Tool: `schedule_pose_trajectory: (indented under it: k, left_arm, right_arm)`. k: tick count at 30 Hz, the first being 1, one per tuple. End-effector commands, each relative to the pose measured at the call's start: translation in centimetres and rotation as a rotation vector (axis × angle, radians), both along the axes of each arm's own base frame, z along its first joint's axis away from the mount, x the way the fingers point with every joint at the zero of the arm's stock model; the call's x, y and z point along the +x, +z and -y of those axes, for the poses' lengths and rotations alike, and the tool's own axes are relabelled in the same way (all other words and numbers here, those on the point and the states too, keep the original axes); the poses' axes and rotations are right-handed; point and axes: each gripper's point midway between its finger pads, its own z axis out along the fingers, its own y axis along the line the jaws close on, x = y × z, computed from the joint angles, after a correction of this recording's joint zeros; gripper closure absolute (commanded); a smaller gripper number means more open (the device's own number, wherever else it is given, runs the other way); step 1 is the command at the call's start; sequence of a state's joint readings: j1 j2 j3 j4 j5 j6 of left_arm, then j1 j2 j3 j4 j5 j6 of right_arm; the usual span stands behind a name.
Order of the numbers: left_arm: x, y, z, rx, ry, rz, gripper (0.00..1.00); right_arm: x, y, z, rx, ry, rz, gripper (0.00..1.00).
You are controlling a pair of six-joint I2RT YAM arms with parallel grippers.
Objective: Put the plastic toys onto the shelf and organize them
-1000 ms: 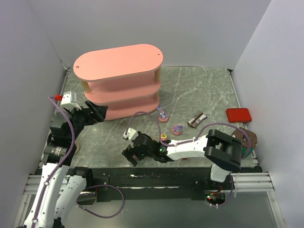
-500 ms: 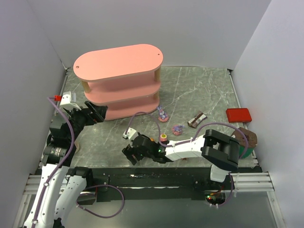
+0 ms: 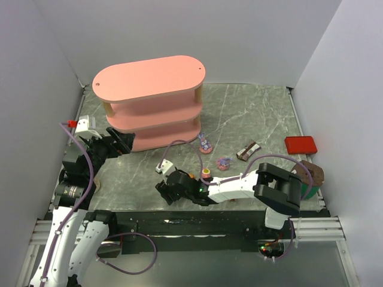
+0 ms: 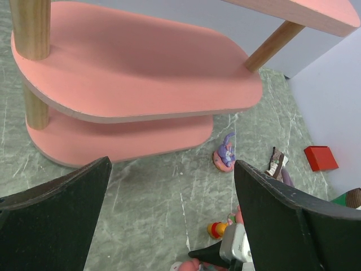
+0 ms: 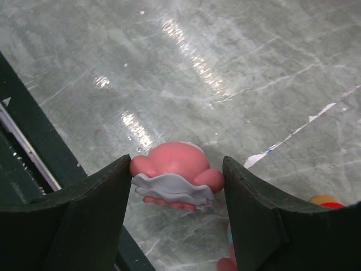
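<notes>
The pink three-tier shelf [image 3: 149,95] stands at the back left, and its tiers show bare in the left wrist view [image 4: 130,73]. My right gripper [image 3: 170,190] is low at the table's front edge. Its fingers press both sides of a pink-white round toy [image 5: 175,164] at the table surface. An orange bear [image 3: 206,173] stands just behind the right gripper. Two purple toys [image 3: 205,144] [image 3: 224,162] lie further back. My left gripper [image 3: 122,143] is open and empty by the shelf's left end. Other toys are in view too.
A brown-wrapped snack bar [image 3: 247,150] lies right of the purple toys. A red flat box [image 3: 300,144] sits at the right edge. The dark front rail [image 5: 34,158] runs close to the right gripper. The snack bar [image 4: 276,162] and red box [image 4: 320,157] also show in the left wrist view.
My right gripper has hardly moved near the front edge. The left arm has not moved.
</notes>
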State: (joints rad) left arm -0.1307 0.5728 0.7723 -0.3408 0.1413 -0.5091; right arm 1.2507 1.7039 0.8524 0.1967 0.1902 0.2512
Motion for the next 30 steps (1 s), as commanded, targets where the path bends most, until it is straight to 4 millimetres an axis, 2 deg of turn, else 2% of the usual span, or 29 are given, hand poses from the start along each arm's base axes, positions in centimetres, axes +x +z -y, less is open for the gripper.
schedule_pose_trajectory:
  k: [1, 6, 9, 10, 13, 14, 16, 17, 18, 20, 21, 24, 30]
  left_arm:
    - [0.1, 1.0, -0.2, 0.005, 0.01, 0.044, 0.04]
    - [0.1, 1.0, -0.2, 0.006, 0.01, 0.044, 0.04]
    - [0.1, 1.0, -0.4, 0.007, 0.017, 0.043, 0.04]
    - [0.0, 0.9, -0.4, 0.006, 0.019, 0.041, 0.04]
    - [0.0, 1.1, -0.4, 0.007, 0.021, 0.046, 0.04]
    - [0.0, 1.0, -0.4, 0.006, 0.022, 0.042, 0.04]
    - [0.0, 1.0, -0.5, 0.006, 0.025, 0.044, 0.04]
    - [0.0, 1.0, -0.5, 0.008, 0.025, 0.044, 0.04]
    - [0.0, 1.0, -0.5, 0.008, 0.024, 0.044, 0.04]
    - [0.0, 1.1, -0.5, 0.009, 0.026, 0.046, 0.04]
    - [0.0, 1.1, -0.5, 0.009, 0.026, 0.046, 0.04]
    - [0.0, 1.1, -0.5, 0.009, 0.026, 0.046, 0.04]
    - [0.0, 1.0, -0.5, 0.009, 0.026, 0.045, 0.04]
  right_arm:
    - [1.8, 5.7, -1.8, 0.107, -0.059, 0.091, 0.41]
    - [3.7, 9.8, -0.9, 0.112, -0.12, 0.176, 0.43]
    - [5.5, 13.0, -0.2, 0.125, -0.164, 0.231, 0.43]
    - [6.4, 13.4, 0.5, 0.114, -0.187, 0.235, 0.43]
    - [8.4, 16.7, 1.5, 0.16, -0.238, 0.267, 0.43]
    - [9.3, 17.3, 2.6, 0.152, -0.264, 0.269, 0.43]
    - [10.7, 19.2, 3.5, 0.175, -0.289, 0.281, 0.43]
    - [11.8, 19.4, 4.6, 0.157, -0.317, 0.276, 0.43]
    - [12.6, 20.7, 4.9, 0.166, -0.336, 0.29, 0.42]
    - [14.7, 21.0, 6.4, 0.141, -0.397, 0.286, 0.42]
    - [15.3, 21.6, 6.7, 0.144, -0.414, 0.275, 0.42]
    - [17.4, 21.7, 8.1, 0.132, -0.482, 0.254, 0.42]
    - [19.6, 22.5, 8.8, 0.15, -0.555, 0.267, 0.42]
